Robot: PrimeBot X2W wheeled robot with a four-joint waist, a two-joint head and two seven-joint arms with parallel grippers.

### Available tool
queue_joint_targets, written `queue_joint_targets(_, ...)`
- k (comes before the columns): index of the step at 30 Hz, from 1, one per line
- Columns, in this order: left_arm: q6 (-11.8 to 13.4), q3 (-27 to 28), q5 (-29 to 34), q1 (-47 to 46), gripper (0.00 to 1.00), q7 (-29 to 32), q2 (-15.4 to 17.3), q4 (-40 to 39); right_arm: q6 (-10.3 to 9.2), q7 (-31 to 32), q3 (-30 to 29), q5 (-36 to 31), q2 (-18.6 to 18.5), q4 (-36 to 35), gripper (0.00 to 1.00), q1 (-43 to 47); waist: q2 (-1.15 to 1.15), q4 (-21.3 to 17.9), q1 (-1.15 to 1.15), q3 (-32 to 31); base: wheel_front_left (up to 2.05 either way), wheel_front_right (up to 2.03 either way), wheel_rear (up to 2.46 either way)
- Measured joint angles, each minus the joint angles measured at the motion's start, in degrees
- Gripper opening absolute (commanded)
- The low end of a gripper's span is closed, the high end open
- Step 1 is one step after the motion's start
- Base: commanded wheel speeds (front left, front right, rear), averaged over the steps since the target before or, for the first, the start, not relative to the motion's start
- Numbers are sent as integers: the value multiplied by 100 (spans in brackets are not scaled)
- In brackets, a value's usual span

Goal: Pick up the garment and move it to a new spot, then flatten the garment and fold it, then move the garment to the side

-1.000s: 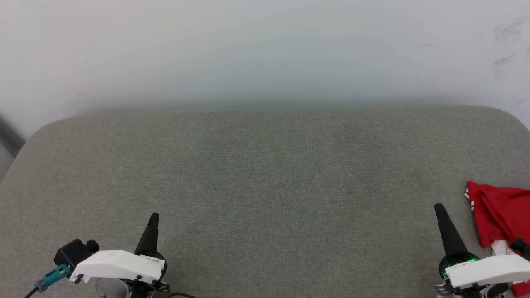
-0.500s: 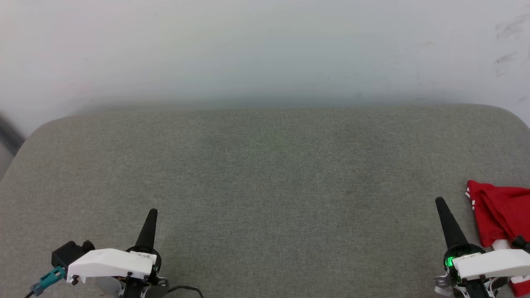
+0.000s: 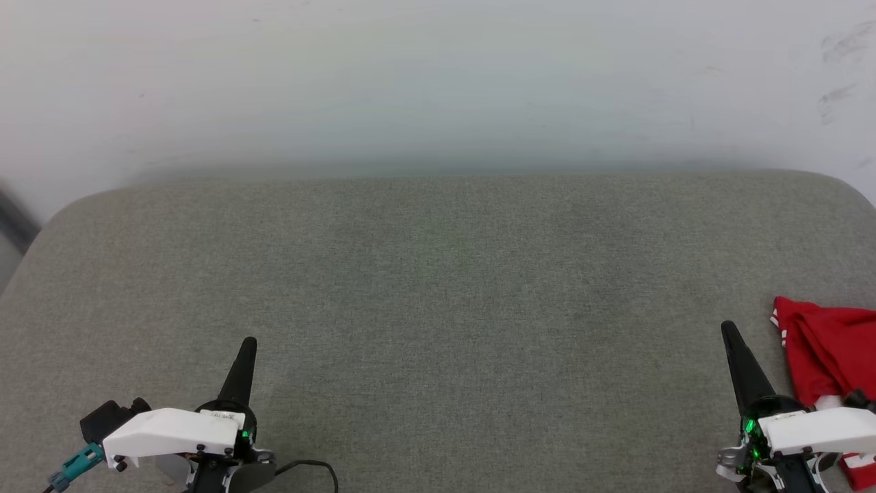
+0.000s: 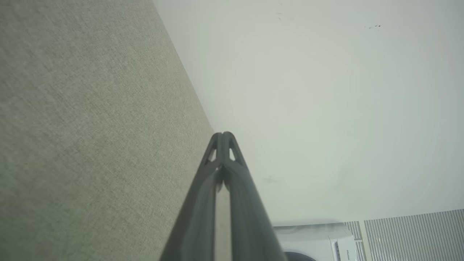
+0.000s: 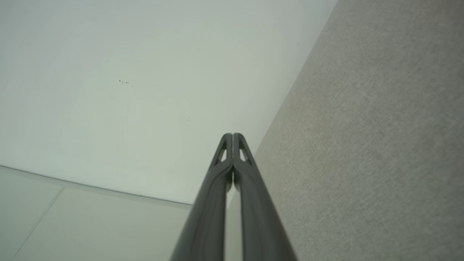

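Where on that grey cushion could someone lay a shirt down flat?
Nearly the whole grey cushion is bare: the broad stretch from the wall down to the left gripper and right gripper, and the gap between them. Only the near right corner is taken, where the red garment lies bunched beside the right gripper.

The right gripper (image 5: 232,135) rises from the bottom edge with its two dark fingers (image 5: 214,203) pressed together at the tips. To its right lies the grey fabric-covered desk (image 5: 362,145). To its left stands a pale wall (image 5: 127,47) with a few dark specks (image 5: 124,82).
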Motion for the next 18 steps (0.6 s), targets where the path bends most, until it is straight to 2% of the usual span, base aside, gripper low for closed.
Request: queue_joint_targets(18,-176,297,-631,-46,0,225,-172,31,0,91,-47,842,2,185,0,-162,0,10,0,43,0,0,0)
